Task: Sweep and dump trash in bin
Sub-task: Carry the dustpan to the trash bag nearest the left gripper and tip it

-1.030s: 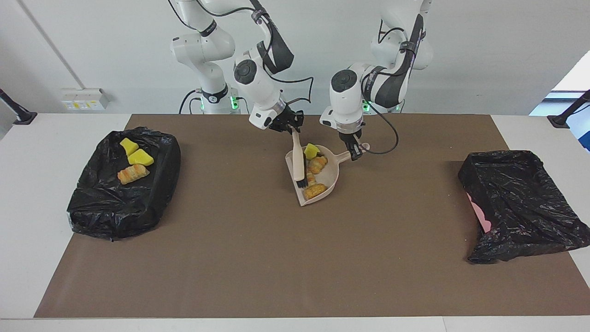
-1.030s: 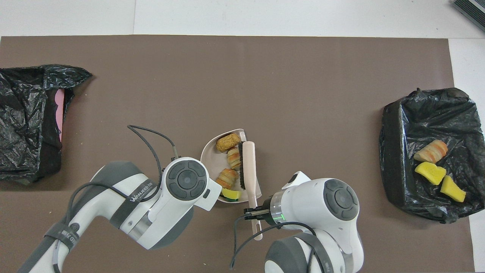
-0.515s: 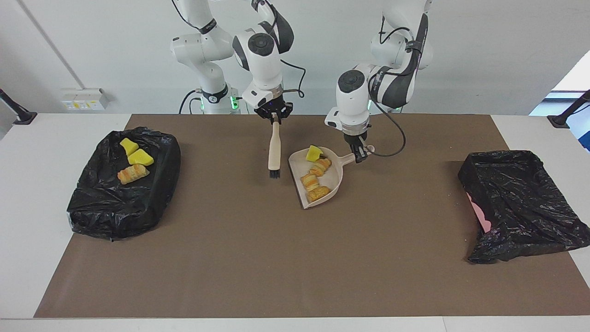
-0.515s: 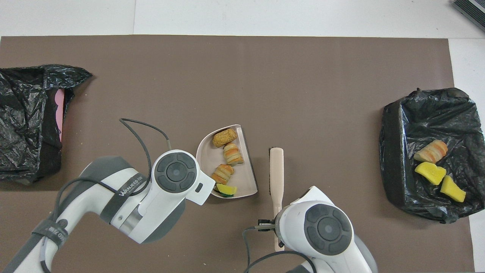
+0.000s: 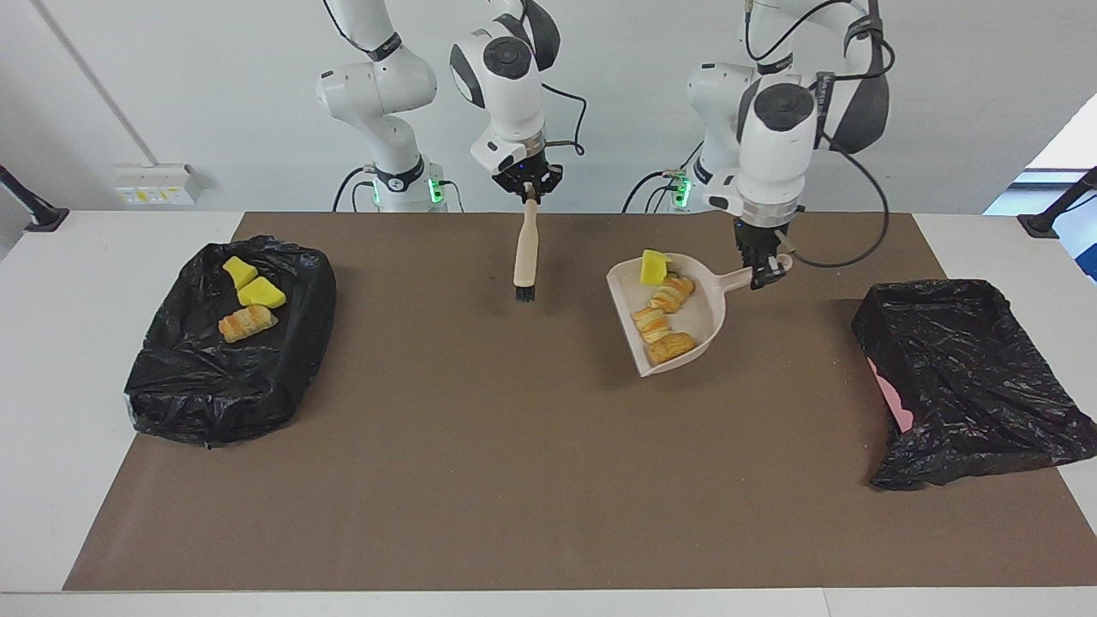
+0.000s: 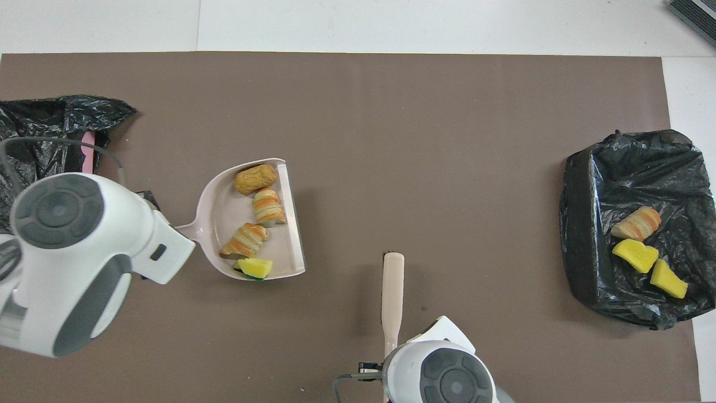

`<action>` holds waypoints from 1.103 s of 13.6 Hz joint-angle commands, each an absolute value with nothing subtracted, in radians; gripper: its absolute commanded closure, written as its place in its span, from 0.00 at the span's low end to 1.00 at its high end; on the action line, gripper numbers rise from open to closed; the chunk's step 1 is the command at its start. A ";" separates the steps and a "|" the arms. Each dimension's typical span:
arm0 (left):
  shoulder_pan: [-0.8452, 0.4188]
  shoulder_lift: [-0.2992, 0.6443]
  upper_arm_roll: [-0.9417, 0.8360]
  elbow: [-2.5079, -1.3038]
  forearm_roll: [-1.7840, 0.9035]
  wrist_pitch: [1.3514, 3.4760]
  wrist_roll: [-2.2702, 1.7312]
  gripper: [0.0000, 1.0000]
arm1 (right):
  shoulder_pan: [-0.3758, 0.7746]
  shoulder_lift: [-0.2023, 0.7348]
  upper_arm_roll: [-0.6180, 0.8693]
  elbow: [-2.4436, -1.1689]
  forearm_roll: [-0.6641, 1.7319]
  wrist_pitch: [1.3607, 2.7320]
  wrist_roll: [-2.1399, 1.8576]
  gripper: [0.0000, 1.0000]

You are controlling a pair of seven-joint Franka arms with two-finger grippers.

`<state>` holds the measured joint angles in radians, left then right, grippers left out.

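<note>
We see the left gripper [image 5: 765,272] closed on the dustpan [image 5: 696,319] handle at center right, and the right gripper [image 5: 531,190] closed on the brush [image 5: 525,254] at upper center.

Four trash pieces [image 5: 662,319] lie in the dustpan [image 5: 698,317] at 9 o'clock of a bag [image 5: 960,377]; three [image 5: 247,298] in the bag [image 5: 223,343] at the right arm's end.

In the overhead view the left arm's wrist housing [image 6: 72,252] is covering the left gripper and the end of the dustpan [image 6: 224,218] handle, and is hiding part of the black bin bag [image 6: 33,120] beside it, which the picture's edge is also cutting off. The right arm's housing [image 6: 442,375] is concealing the right gripper and the brush [image 6: 393,291] handle's end there.
</note>
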<state>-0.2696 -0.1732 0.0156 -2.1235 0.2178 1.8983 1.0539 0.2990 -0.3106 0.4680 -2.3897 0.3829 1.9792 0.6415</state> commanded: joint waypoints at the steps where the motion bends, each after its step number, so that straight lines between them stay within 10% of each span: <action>1: -0.108 -0.201 0.005 -2.097 0.232 1.856 1.077 1.00 | 0.403 -0.255 0.474 -2.408 0.402 2.084 0.718 1.00; 13: 0.435 0.039 0.008 -1.779 0.233 2.040 1.450 1.00 | 0.509 -0.209 0.476 -2.537 0.376 2.238 0.773 1.00; 14: 0.446 0.085 0.018 -1.720 0.238 2.049 1.524 1.00 | 0.508 -0.200 0.474 -2.536 0.376 2.238 0.772 0.84; 15: 0.448 0.130 0.026 -1.665 0.261 2.049 1.587 1.00 | 0.505 -0.195 0.474 -2.534 0.374 2.240 0.767 0.39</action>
